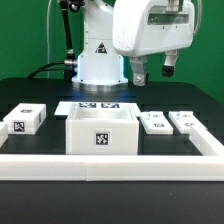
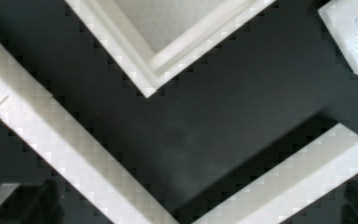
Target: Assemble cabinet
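White plastic cabinet box (image 1: 100, 132) sits at centre; gripper (image 1: 152, 72) hovers above, jaws apart and empty.
Likely light, stiff and smooth; its thin walls suit a rim pinch. Panels (image 1: 155, 122) lie beside it.

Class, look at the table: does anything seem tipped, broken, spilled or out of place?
Nothing stands out. The box stands upright; one panel on the exterior view's left and two panels on its right lie flat and apart.
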`<state>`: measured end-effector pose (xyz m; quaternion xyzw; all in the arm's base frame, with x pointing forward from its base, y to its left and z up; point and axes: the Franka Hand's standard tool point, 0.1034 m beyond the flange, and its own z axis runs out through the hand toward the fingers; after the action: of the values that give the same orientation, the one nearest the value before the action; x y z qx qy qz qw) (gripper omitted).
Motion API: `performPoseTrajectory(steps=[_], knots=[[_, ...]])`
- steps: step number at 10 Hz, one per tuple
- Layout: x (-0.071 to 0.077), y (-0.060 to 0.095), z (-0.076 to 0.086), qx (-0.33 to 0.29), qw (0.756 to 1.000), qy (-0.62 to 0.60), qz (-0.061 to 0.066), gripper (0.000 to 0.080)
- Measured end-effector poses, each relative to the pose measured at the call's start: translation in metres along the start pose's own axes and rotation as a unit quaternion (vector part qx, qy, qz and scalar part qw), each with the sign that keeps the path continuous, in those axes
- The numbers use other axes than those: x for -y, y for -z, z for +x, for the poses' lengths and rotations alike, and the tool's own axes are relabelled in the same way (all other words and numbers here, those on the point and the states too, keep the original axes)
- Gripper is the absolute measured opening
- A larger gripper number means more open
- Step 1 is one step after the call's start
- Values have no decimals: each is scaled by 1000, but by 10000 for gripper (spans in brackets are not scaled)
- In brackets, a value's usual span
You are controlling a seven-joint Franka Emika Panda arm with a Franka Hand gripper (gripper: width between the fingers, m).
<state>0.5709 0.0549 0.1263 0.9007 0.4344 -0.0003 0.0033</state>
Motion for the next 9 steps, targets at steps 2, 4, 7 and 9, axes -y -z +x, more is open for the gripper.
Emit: performPoseTrajectory(steps=[2, 4, 7, 9], knots=[[0, 0, 0, 0, 1000, 0, 0, 798], [0, 0, 0, 0, 1000, 0, 0, 798], [0, 0, 0, 0, 1000, 0, 0, 798], [0, -1, -1, 0, 1000, -1, 0, 798]])
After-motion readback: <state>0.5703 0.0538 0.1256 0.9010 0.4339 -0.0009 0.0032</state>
